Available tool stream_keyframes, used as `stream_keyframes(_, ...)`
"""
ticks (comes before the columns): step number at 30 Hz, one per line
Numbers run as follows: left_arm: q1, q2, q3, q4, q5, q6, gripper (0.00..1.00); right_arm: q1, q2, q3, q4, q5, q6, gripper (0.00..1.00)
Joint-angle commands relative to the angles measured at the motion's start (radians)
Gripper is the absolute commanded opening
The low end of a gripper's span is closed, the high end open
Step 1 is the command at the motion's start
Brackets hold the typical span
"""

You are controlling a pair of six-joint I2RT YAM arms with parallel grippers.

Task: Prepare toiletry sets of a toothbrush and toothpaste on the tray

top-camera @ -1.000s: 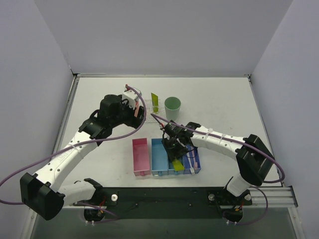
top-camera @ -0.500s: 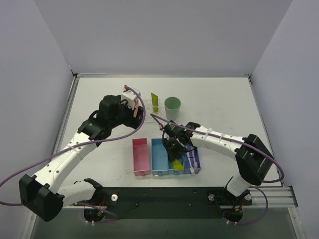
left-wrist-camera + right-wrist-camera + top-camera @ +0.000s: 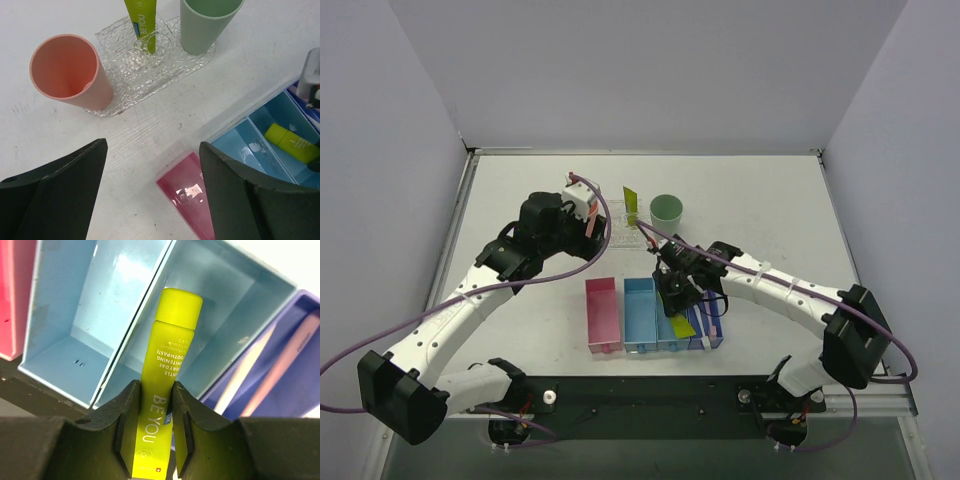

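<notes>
One toothpaste (image 3: 162, 370) between right fingers (image 3: 126, 432), perhaps airborne.

Yellow-green plastic toothpaste tube (image 3: 141, 22), standing upright: top cut off at 12 o'clock.
Pale green plastic cup (image 3: 205, 22): rim cut off (same edge).
Pink rectangular plastic bin (image 3: 187, 190): cut off at 6 o'clock.
Slim pink-and-white toothbrushes (image 3: 280, 367): ends out of frame at 3 o'clock.

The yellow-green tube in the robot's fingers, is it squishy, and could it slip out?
Probably a bit squishy: the toothpaste is a flat plastic tube, pinched by the fingers of the right gripper. It looks smooth and glossy, so it might slide if the grip loosens. Being flat, it likely won't roll if dropped.
</notes>
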Motion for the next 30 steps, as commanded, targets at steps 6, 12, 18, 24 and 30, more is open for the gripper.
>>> stream_keyframes(6, 0.022, 0.069, 0.182, -0.088, -0.021, -0.065, 0.88, -0.017, -0.123, 0.173, -0.177, 0.014, -0.043, 0.09)
stream_keyframes(12, 0.077, 0.124, 0.295, -0.07, 0.135, -0.183, 0.89, -0.025, -0.113, 0.37, -0.195, 0.072, -0.125, 0.08)
stream_keyframes(18, 0.181, 0.136, 0.306, 0.056, 0.414, -0.384, 0.89, -0.026, -0.024, 0.514, -0.175, 0.103, -0.231, 0.07)
stream_keyframes(24, 0.273, 0.153, 0.266, 0.235, 0.593, -0.625, 0.89, -0.04, 0.045, 0.577, -0.079, 0.096, -0.282, 0.06)
stream_keyframes(30, 0.281, 0.191, 0.254, 0.271, 0.647, -0.702, 0.88, -0.046, 0.1, 0.625, 0.003, 0.071, -0.326, 0.06)
